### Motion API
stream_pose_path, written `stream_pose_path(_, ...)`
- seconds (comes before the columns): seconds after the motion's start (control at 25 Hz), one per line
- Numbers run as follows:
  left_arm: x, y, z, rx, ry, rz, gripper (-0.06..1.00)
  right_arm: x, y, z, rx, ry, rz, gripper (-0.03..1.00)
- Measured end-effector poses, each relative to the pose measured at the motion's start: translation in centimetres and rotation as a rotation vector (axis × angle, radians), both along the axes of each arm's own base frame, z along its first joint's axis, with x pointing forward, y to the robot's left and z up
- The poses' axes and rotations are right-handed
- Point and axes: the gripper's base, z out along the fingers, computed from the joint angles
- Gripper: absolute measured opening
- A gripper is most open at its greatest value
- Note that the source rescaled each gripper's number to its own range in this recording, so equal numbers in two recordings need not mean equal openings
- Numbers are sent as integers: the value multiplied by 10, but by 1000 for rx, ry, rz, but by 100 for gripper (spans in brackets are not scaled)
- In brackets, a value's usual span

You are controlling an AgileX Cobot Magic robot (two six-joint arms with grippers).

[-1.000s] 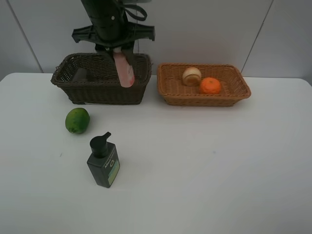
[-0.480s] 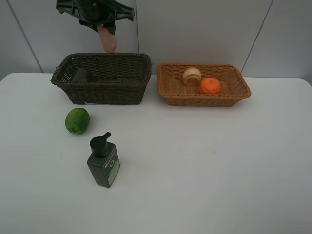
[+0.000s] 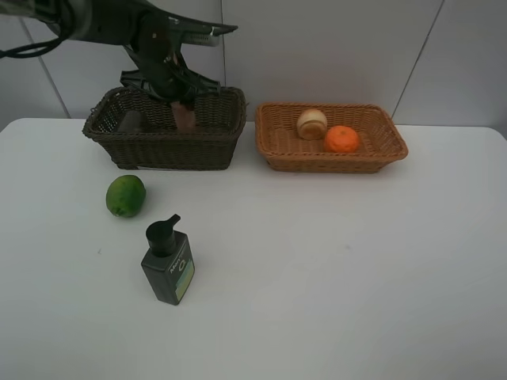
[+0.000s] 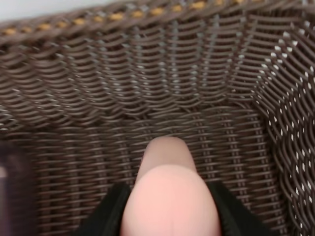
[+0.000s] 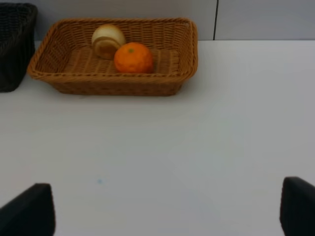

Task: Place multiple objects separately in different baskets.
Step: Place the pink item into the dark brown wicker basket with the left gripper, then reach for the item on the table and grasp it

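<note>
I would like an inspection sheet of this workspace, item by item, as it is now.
Surface: white table.
Job's things: green fruit and pump bottle on the table; orange and pale round fruit in tan basket; pink bottle inside dark basket, near a dim cup.
Clutter: nothing seen.
Grippers: left gripper shut on pink bottle; right gripper open above the table.
Cables: black cable near the left arm.
Surroundings: pale wall panels.

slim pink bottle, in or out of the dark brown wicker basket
In, not released: the slim pink bottle hangs low inside the dark brown wicker basket, left gripper shut on it.
</note>
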Motion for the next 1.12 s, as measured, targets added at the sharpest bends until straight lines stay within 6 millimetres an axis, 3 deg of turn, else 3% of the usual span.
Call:
stream_pose_path(0.28, 5, -5, -7, -71, -33, -7, 2, 0, 0, 0, 1, 0, 1, 98)
stream_pose_path(0.36, 5, -6, -7, -92, -26, 3, 7, 0, 0, 0, 1, 0, 1, 98)
stream_pose_path(0.4, 5, -6, -7, -99, -25, 6, 19, 0, 0, 0, 1, 0, 1, 98)
stream_pose_path(0.52, 5, -6, -7, -105, -26, 8, 71, 0, 0, 0, 1, 0, 1, 98)
stream_pose_path(0.6, 4, -6, -7, -104, -20, 11, 93, 0, 0, 0, 1, 0, 1, 98)
stream_pose_path(0.84, 1, -3, -2, -90, 9, 30, 100, 0, 0, 0, 1, 0, 1, 98)
stream_pose_path(1.12, -20, 10, 53, -54, 47, 89, 100, 0, 0, 0, 1, 0, 1, 98)
